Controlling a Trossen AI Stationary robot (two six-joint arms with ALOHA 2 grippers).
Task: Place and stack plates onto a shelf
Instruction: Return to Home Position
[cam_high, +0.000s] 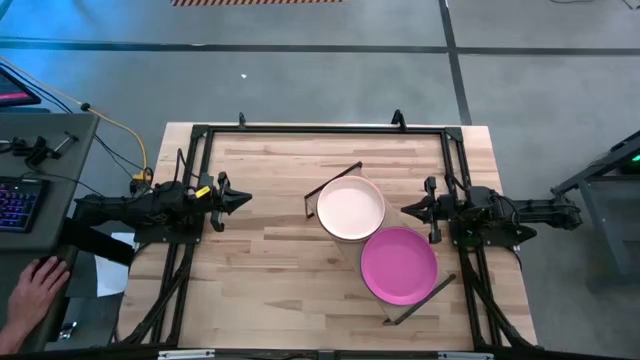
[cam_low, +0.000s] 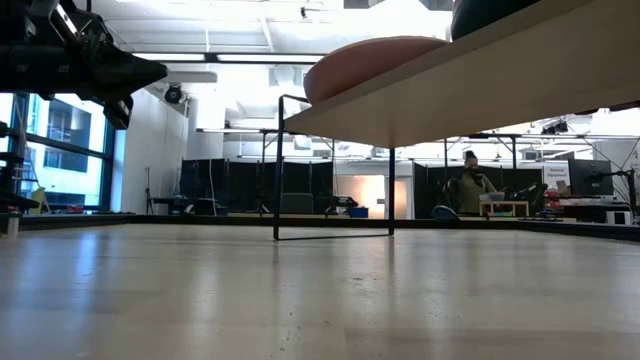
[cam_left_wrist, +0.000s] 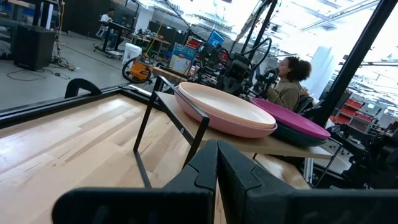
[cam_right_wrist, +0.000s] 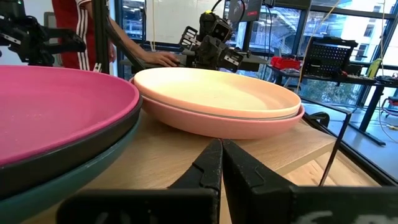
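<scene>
The shelf (cam_high: 342, 238) stands slantwise in the table's middle on thin dark end frames, carrying two stacks of plates. The far-left stack shows a cream plate (cam_right_wrist: 217, 90) lying on a light pink one (cam_right_wrist: 230, 124). The near-right stack has a magenta plate (cam_high: 398, 264) on top, with a black plate (cam_right_wrist: 81, 152) and a dark teal-green plate (cam_right_wrist: 74, 186) under it. My left gripper (cam_high: 243, 201) hovers shut left of the shelf. My right gripper (cam_high: 408, 210) hovers shut right of it, near the magenta plate.
A dark metal frame (cam_high: 320, 129) runs round the table. Bare wood lies left of the shelf and along the near edge. A person's hand (cam_high: 35, 290) rests beside the table's left side, by a keyboard (cam_high: 15, 205). Another person sits in the room beyond (cam_low: 470, 185).
</scene>
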